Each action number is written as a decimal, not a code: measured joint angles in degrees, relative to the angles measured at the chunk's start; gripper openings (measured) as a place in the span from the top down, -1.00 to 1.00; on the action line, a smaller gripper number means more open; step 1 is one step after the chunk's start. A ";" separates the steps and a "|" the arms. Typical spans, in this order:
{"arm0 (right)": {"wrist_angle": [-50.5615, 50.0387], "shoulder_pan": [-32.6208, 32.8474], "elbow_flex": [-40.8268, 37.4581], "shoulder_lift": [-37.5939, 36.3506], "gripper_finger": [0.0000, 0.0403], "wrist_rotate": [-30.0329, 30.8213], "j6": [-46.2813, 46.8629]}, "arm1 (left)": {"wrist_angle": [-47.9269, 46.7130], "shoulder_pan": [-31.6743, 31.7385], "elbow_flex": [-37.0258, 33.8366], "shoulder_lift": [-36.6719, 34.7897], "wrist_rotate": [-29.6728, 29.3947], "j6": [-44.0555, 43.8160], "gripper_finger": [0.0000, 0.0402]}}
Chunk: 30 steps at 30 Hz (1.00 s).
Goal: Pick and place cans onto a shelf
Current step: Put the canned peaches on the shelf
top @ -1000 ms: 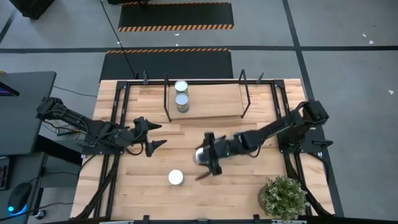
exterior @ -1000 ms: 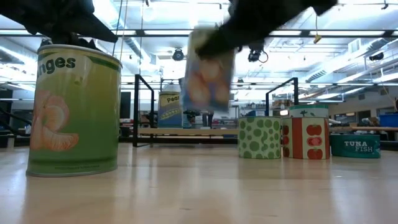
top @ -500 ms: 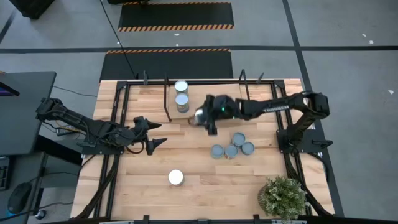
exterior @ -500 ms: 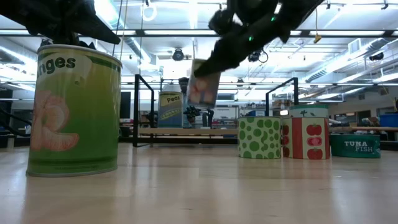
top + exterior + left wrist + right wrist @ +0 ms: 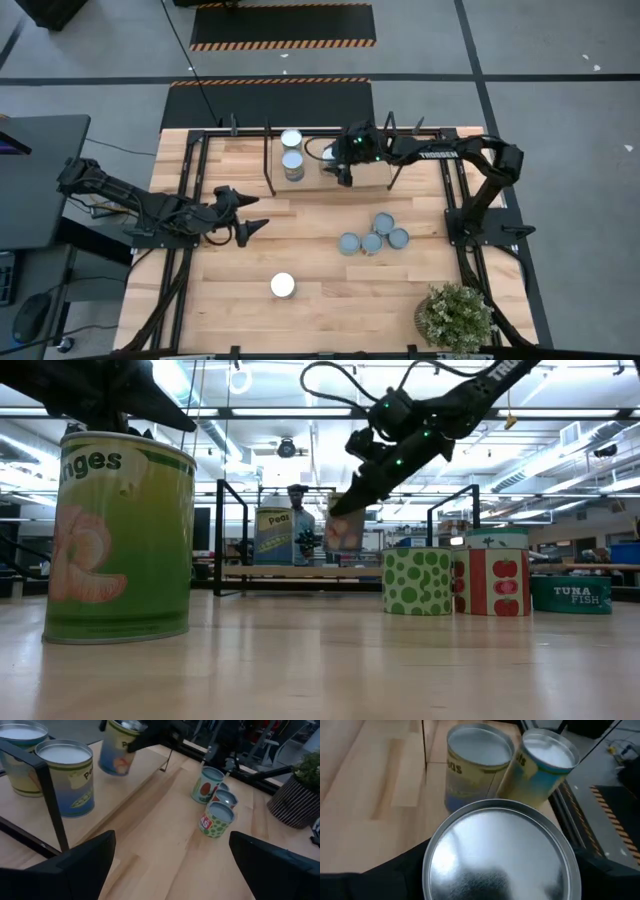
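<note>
Carried can cut off at the right wrist picture's bottom edge, its label out of sight there and its fingers' grip hidden beneath the lid. From above, mostly covered by the right gripper, only a sliver of rim showing. Orange can whole at the low picture's left, label reading only "anges".

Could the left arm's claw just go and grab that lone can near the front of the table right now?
Probably yes. The left claw hangs open and holds nothing, and the lone can stands by itself on bare table with nothing between them. The right claw is busy over the shelf.
</note>
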 joint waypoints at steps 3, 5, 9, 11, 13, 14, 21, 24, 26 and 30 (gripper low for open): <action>-0.26 -0.41 3.85 2.13 -0.60 -1.01 0.08 | -0.25 0.92 0.00 0.01 0.12 0.28 -0.97; -1.39 -0.85 7.42 4.67 -0.60 -2.65 -0.15 | -0.17 1.30 0.02 0.02 0.20 0.42 -0.97; -4.53 -1.94 14.28 9.97 -0.60 -3.47 -1.18 | -0.29 1.48 0.02 0.02 0.30 0.19 -0.97; -7.23 -2.65 17.35 11.91 -0.60 -3.60 -1.93 | -0.22 1.32 0.02 0.00 0.47 -0.02 -0.97; -8.71 -3.34 20.21 13.99 -0.60 -4.65 -2.79 | -0.45 1.32 0.02 0.02 0.90 0.00 -0.97; -9.90 -3.69 21.14 14.83 -0.60 -5.38 -3.09 | -0.43 1.32 0.02 0.01 1.30 -0.02 -0.97; -11.62 -6.40 25.01 19.37 -0.60 -7.93 -4.15 | -1.49 1.48 0.02 0.02 1.57 -0.09 -0.97; -11.47 -7.40 25.10 19.94 -0.60 -9.08 -4.56 | -1.57 1.48 0.02 0.02 1.57 -0.29 -0.97; -11.38 -7.93 25.11 20.09 -0.60 -9.99 -4.66 | -1.55 1.48 0.02 0.02 1.59 -0.29 -0.97; -11.37 -8.19 25.13 20.16 -0.60 -10.93 -5.26 | -1.55 1.48 0.02 0.02 1.57 -0.34 -0.97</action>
